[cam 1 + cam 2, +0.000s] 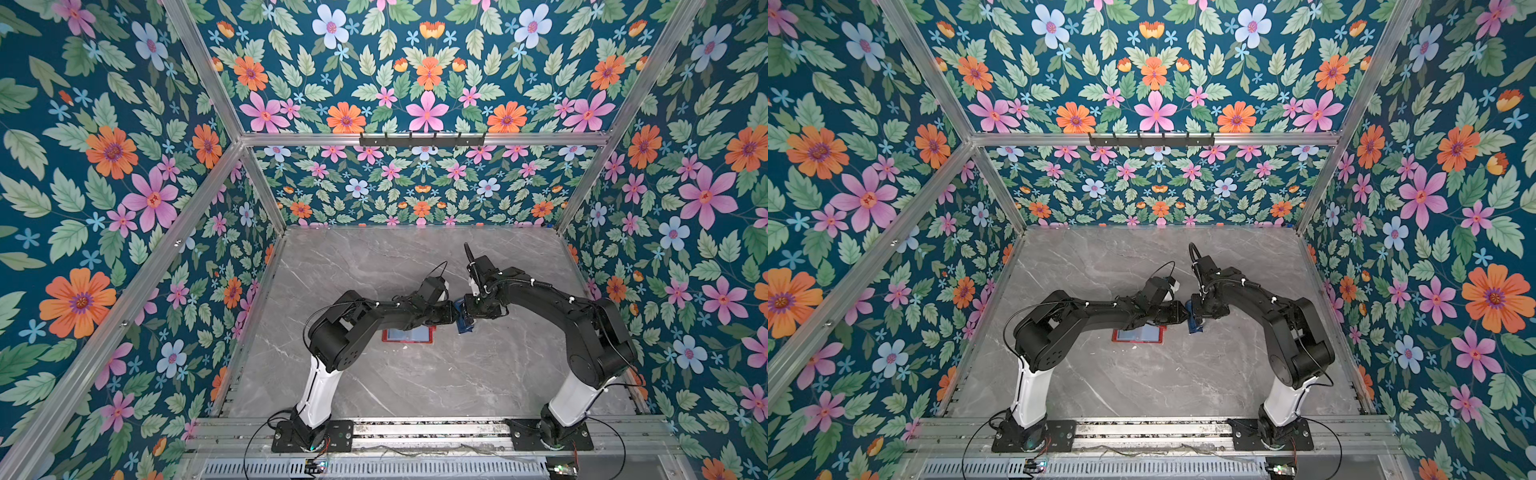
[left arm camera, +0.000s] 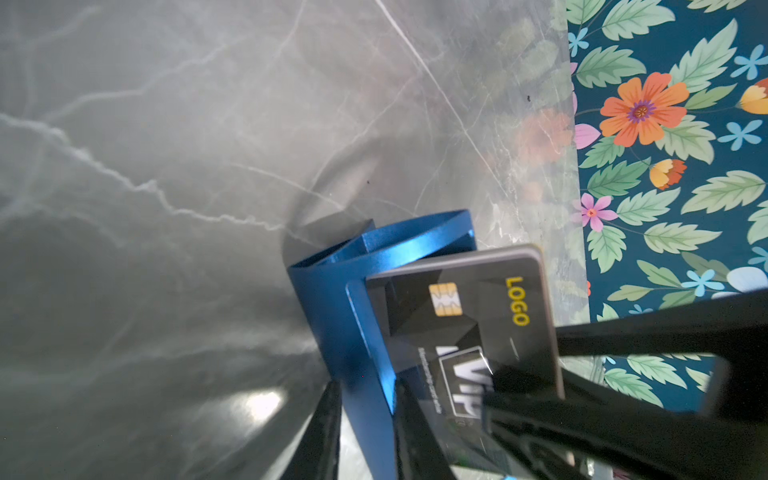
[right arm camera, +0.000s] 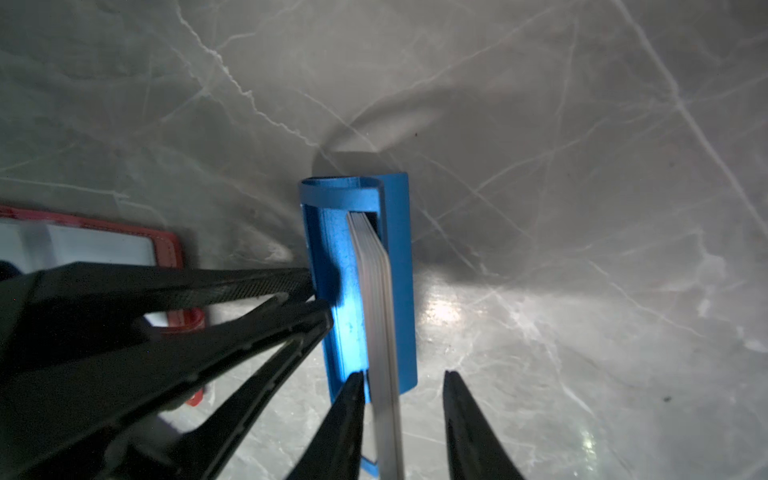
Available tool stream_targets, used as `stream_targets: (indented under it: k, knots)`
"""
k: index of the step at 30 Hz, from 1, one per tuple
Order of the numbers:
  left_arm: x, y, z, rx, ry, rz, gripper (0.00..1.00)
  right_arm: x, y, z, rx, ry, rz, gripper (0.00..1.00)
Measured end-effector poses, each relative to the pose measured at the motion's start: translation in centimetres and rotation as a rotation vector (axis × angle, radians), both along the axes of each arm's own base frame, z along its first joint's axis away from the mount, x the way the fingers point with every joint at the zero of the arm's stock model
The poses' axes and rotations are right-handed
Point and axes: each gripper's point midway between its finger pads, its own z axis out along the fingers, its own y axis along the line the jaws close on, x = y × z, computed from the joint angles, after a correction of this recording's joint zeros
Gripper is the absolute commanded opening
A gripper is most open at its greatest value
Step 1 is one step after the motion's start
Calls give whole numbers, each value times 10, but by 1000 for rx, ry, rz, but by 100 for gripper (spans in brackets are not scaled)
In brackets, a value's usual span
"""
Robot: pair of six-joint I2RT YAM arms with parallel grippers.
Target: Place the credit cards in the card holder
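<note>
Edge-on in the right wrist view, a stack of credit cards (image 3: 376, 291) stands upright in a small blue tray (image 3: 399, 249). The front card (image 2: 465, 320) is dark, with a chip, yellow "LOGO" and white "VIP". My left gripper (image 2: 368, 399) is shut on the blue tray's side wall. My right gripper (image 3: 404, 374) is open and straddles the stack: one finger lies against it and the other stands clear. The card holder (image 1: 409, 334), a red wallet with pale sleeves, lies open on the table beside the tray, partly under the left arm (image 1: 374, 316).
Both arms meet mid-table above the grey marble top (image 1: 415, 386). In a top view the blue tray (image 1: 1196, 326) sits just right of the card holder (image 1: 1138, 334). Floral walls enclose the table on three sides, and a metal rail (image 1: 415, 432) runs along the front.
</note>
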Motion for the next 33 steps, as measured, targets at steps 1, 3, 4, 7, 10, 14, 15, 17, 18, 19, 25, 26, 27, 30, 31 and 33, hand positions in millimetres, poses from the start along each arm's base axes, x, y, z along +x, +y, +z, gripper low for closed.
stream_targets:
  k: [1,3,4,7,10,14,15,17,18,19,25,26,27,30,31,33]
  knots:
    - [0,0,0,0,0,0,24,0,0,-1,0,2,0,34]
    - [0,0,0,0,0,0,24,1,0,-1,0,0,0,34]
    - [0,0,0,1,0,0,24,1,1,0,0,-1,0,33]
    - [0,0,0,1,1,0,24,2,1,1,-7,-5,1,32]
    - [0,0,0,1,1,0,24,3,0,3,-25,-15,2,30]
    - [0,0,0,1,1,0,24,5,-2,7,-41,-28,1,29]
    - [0,0,0,1,1,0,24,5,-1,8,-44,-30,3,29]
    - [0,0,0,1,1,0,24,6,-1,10,-57,-34,5,28]
    - [0,0,0,1,1,0,24,6,-2,11,-64,-37,6,28]
    - [0,0,0,1,1,0,24,6,-2,11,-68,-38,7,28]
    - [0,0,0,1,1,0,24,5,-4,16,-94,-44,10,24]
    - [0,0,0,1,1,0,24,5,-5,17,-98,-47,9,23]
    - [0,0,0,1,1,0,24,5,-5,18,-101,-50,10,22]
    - [0,0,0,2,1,0,24,5,-5,20,-110,-57,11,20]
    - [0,0,0,2,1,0,24,5,-5,20,-112,-57,12,20]
    - [0,0,0,2,1,0,24,4,-5,21,-116,-57,14,19]
